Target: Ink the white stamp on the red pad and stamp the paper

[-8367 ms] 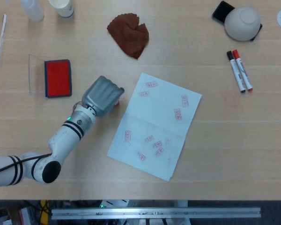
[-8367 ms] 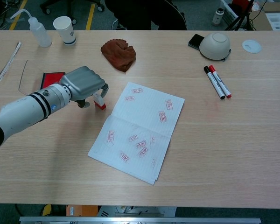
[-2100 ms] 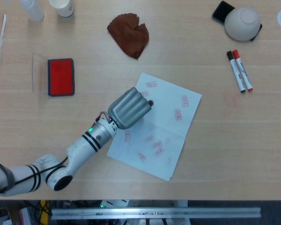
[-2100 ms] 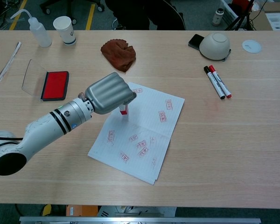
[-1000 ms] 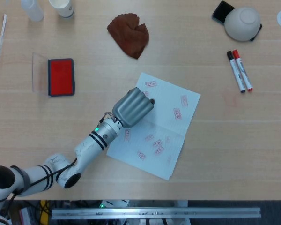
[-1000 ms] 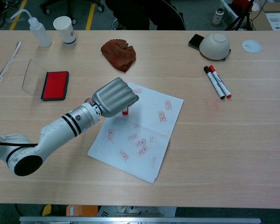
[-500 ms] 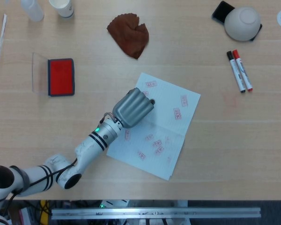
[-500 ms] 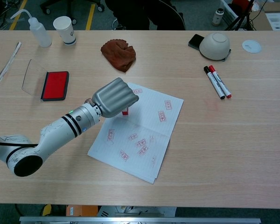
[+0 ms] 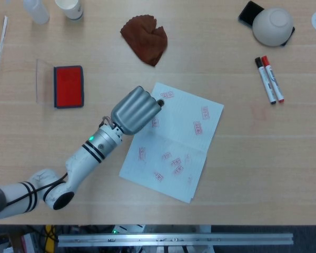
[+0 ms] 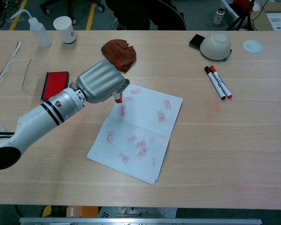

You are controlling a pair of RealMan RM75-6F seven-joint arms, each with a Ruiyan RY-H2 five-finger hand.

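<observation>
My left hand [image 9: 134, 109] [image 10: 99, 84] grips the white stamp [image 10: 118, 97], whose red base shows under the fingers in the chest view; the head view hides the stamp beneath the hand. The hand hovers above the upper left part of the white paper [image 9: 185, 138] [image 10: 145, 132]. The paper carries several red prints, one [image 9: 155, 122] [image 10: 122, 110] just below the hand. The red ink pad [image 9: 68, 87] [image 10: 54, 83] lies open to the left with its clear lid [image 9: 41, 81] beside it. My right hand is in neither view.
A brown cloth [image 9: 146, 39] lies behind the paper. Two markers [image 9: 269, 79] and an upturned bowl [image 9: 273, 25] on a black phone sit at the right. A squeeze bottle [image 10: 37, 29] and a paper cup [image 10: 65, 29] stand at the back left.
My left hand has lifted off the paper and moved up and left with the stamp. A fresh red print shows where the stamp stood. The paper shifted slightly.
</observation>
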